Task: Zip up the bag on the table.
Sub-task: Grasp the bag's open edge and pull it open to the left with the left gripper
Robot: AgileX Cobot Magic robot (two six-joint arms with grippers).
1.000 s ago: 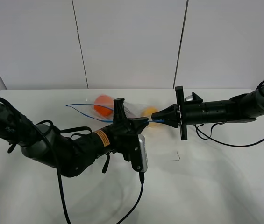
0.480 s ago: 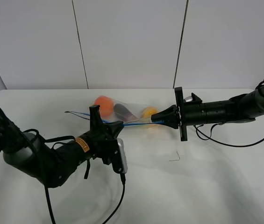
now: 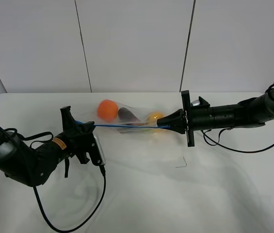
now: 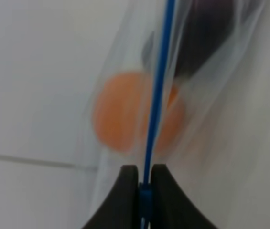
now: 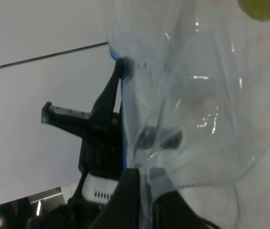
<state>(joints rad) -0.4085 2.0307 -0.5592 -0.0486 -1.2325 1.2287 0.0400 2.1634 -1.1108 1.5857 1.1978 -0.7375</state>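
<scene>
The clear bag (image 3: 137, 115) lies on the white table (image 3: 175, 194), holding an orange (image 3: 107, 109), a purple eggplant (image 3: 126, 114) and a yellow lemon (image 3: 154, 118). Its blue zipper strip (image 3: 127, 125) is stretched taut between the grippers. My left gripper (image 3: 82, 125) is shut on the strip's left end; the left wrist view shows the fingertips (image 4: 125, 181) pinching the strip (image 4: 157, 95), with the orange (image 4: 125, 112) behind it. My right gripper (image 3: 168, 124) is shut on the bag's right end; the right wrist view shows the plastic (image 5: 197, 95) pinched in its closed fingers (image 5: 132, 181).
A white panelled wall (image 3: 137, 43) stands behind the table. A small dark mark (image 3: 181, 163) lies on the tabletop right of centre. Black cables trail from my left arm (image 3: 69, 221) and my right arm (image 3: 233, 145).
My left gripper has slid left along the blue strip, from the bag's middle to its left end. The gaping mouth has drawn into a straight line. The right gripper has held still.
</scene>
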